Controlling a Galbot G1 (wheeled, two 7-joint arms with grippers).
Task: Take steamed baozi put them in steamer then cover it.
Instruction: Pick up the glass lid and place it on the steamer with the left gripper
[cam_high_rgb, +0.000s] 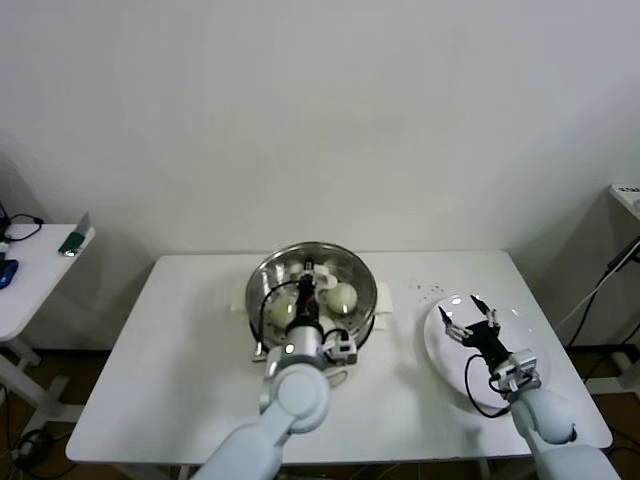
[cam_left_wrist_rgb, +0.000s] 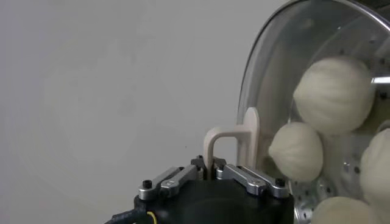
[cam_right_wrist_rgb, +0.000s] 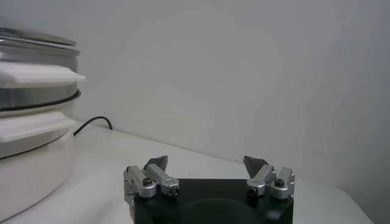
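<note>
A: From the head, the left tool reaches over the steamer mid-tabletop, hiding the cover.

B: Its wrist view shows it clamped on the cover handle, baozi visible beneath the glass.

A: The right tool hangs spread wide above the white plate, its near edge partly hidden.
</note>
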